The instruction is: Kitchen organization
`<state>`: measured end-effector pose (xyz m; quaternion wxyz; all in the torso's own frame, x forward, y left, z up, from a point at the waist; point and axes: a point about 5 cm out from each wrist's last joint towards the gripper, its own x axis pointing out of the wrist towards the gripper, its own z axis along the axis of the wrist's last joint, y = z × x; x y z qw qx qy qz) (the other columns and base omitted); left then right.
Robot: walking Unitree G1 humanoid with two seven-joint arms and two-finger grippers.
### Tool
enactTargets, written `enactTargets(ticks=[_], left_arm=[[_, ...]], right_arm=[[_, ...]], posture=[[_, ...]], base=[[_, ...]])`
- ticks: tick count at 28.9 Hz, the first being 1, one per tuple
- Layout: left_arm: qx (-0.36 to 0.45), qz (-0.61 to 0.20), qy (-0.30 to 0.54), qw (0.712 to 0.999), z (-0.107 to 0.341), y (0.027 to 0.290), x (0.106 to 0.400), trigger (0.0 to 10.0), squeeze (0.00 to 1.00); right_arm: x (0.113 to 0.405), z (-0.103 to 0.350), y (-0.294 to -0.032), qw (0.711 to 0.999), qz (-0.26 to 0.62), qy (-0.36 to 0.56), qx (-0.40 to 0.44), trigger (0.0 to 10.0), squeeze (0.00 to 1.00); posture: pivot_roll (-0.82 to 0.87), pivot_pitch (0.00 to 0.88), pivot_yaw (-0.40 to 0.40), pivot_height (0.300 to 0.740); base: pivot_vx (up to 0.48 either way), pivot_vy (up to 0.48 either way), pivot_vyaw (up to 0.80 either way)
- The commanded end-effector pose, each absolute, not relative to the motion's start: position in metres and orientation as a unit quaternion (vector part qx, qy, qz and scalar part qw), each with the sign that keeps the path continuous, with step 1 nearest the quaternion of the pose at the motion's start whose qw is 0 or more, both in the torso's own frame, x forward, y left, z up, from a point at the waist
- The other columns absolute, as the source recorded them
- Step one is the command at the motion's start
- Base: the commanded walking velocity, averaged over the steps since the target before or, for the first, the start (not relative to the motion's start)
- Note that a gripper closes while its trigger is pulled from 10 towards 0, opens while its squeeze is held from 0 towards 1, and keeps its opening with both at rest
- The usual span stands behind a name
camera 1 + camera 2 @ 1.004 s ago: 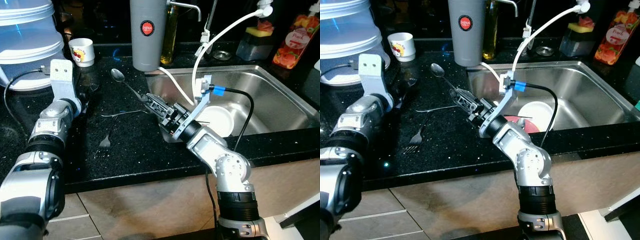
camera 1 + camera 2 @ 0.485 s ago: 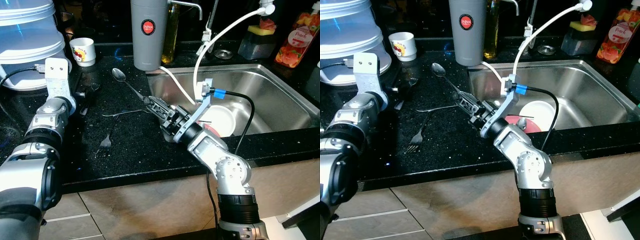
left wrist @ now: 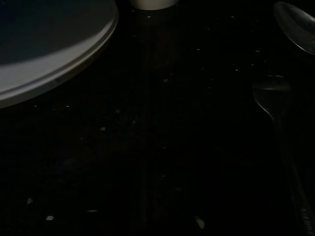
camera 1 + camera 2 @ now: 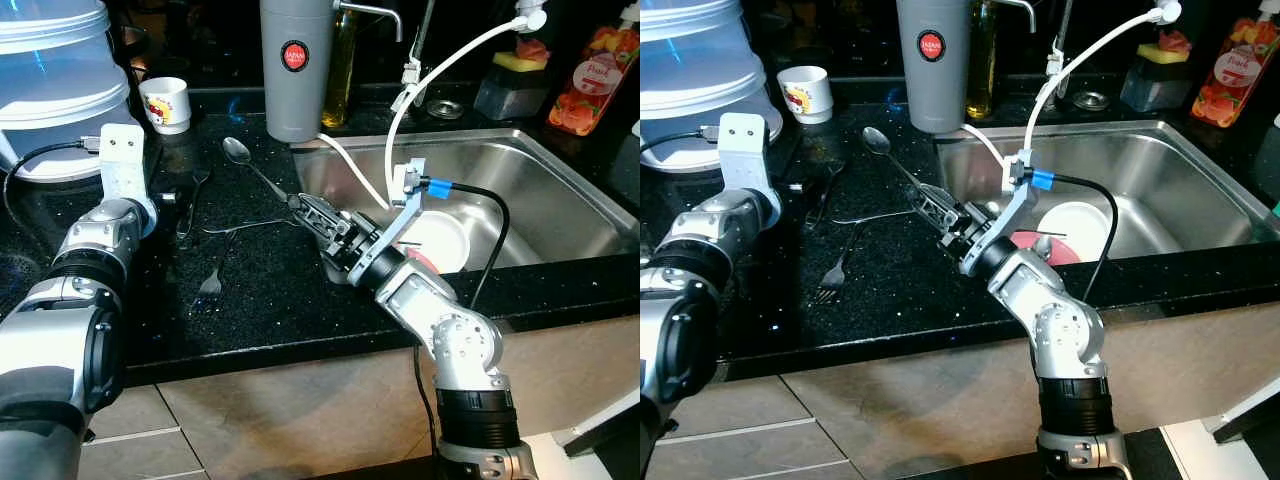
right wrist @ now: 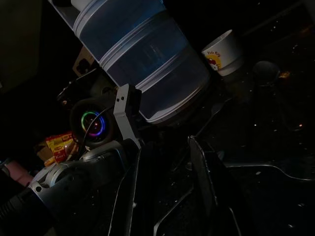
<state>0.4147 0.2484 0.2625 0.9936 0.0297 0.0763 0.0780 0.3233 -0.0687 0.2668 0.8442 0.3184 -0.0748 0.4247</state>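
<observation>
Reaching with my right claw (image 4: 312, 212) across the black speckled stone table (image 4: 260, 290), I have it low over the cutlery just left of the stainless steel sink (image 4: 540, 190). In the right wrist view the two black fingers (image 5: 202, 182) stand apart, released, nothing between them, with thin metal handles lying under and just past the tips. The long silver spoon (image 4: 240, 152) lies with its bowl near the tall grey flask (image 4: 295, 70) and its handle running toward the claw; I cannot tell whether the tips touch it. A silver fork (image 4: 213, 278) lies nearer the table edge, and a thin metal utensil (image 4: 245, 227) crosses between them.

My judgement: the step is picking up one piece of cutlery, probably the spoon. To do it well I should straddle just one handle, keep the tips flat to the table, close slowly, and lift straight so the crossed pieces don't drag. The white hose (image 4: 410, 110) by the wrist could snag.

My left claw (image 4: 185, 195) rests on the table beside a dark utensil (image 4: 192, 190); I cannot tell its state. A white round bowl (image 4: 440, 240) sits in the sink.
</observation>
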Motion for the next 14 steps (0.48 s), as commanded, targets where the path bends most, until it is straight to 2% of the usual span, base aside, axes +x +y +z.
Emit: enactTargets(ticks=[1, 14], left_arm=[[0.044, 0.091, 0.135, 0.986, 0.2415, 0.2571, 0.4095, 0.0, 0.0], [0.047, 0.105, 0.141, 0.983, 0.2479, 0.265, 0.4075, 0.0, 0.0]], right_arm=[[0.3224, 0.2696, -0.0694, 0.842, 0.431, -0.076, 0.315, 10.0, 0.0], [0.3232, 0.2707, -0.0707, 0.842, 0.434, -0.077, 0.312, 10.0, 0.0]], posture=[[0.04, 0.162, 0.02, 0.74], [0.04, 0.163, 0.017, 0.74]], base=[[0.0, 0.0, 0.0], [0.0, 0.0, 0.0]])
